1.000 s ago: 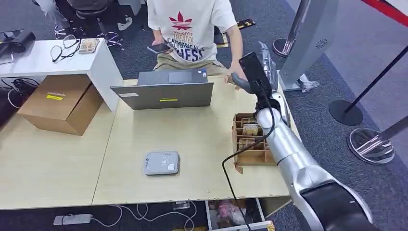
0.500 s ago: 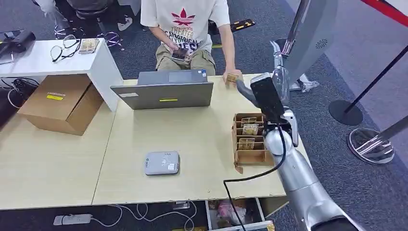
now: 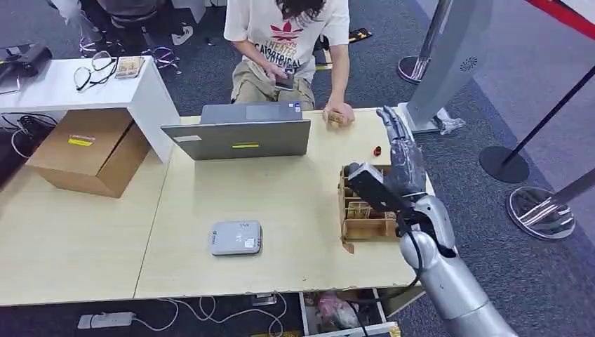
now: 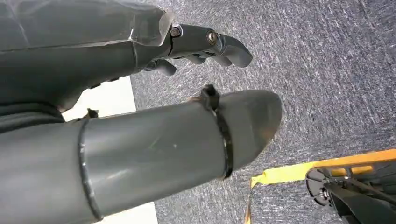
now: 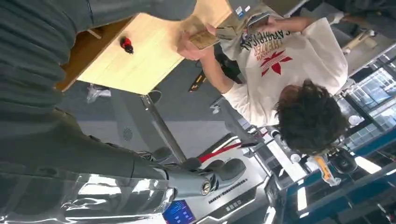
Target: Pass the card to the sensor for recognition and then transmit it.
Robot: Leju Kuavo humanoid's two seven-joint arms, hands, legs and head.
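Wooden tabletop (image 3: 281,196): person's hand (image 3: 339,114) holds card (image 3: 337,118); right hand (image 3: 400,158) empty, fingers extended, above card rack (image 3: 365,207); left hand (image 4: 196,44) open, holding nothing.

Laptop (image 3: 242,133) is set at far edge of table (image 3: 295,193), w/ a person (image 3: 295,42) seated behind it. Card reader (image 3: 236,237) is placed nearer the robot, in front of laptop. Card rack (image 3: 361,210) is placed at table's right side, right of reader. Person's hand (image 3: 339,114) w/ card (image 3: 337,118) is rested on far edge, behind rack. Cardboard box (image 3: 88,151) is set left of laptop, under a side desk (image 3: 84,88). Right hand (image 3: 400,158) is held over rack's right side.
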